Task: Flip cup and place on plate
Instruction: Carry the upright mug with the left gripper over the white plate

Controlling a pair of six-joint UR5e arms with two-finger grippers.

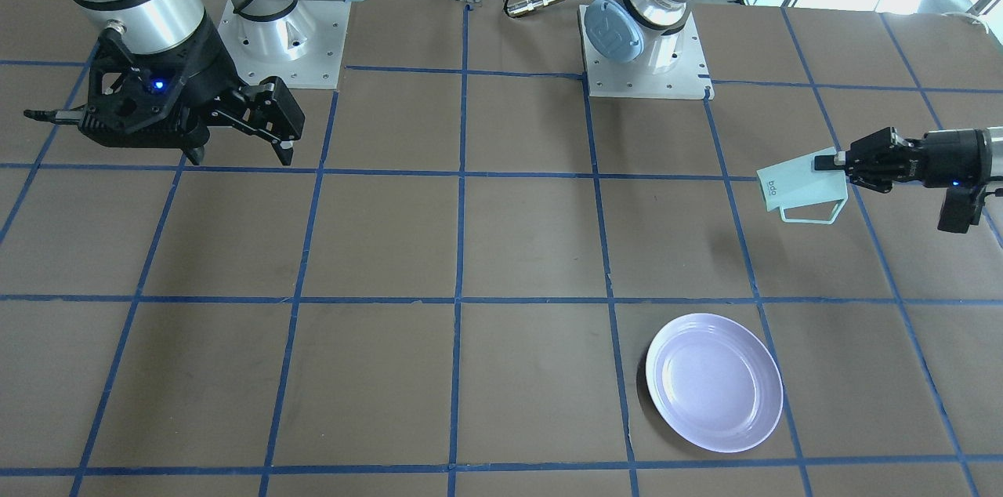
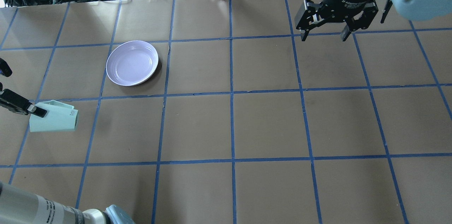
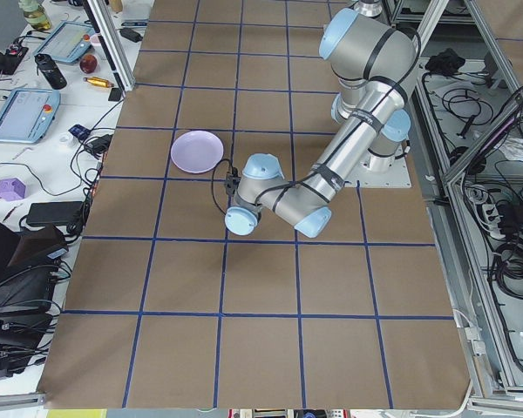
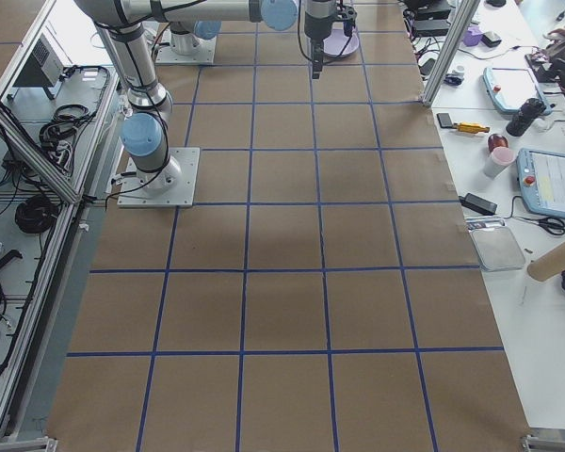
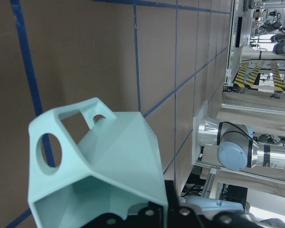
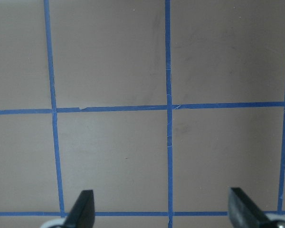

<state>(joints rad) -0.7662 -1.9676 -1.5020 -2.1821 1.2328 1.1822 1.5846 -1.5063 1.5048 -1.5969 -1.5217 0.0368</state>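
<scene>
Overhead exterior: the cup [image 2: 53, 123] is clenched sideways in the left tool [image 2: 38, 112]. Righting it, then setting it on the plate [image 2: 132, 62] beyond, seems needed.

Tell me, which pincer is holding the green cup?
The left pincer: it is shut on the cup at its rim, holding it tipped sideways. The right pincer hangs open and empty.
</scene>
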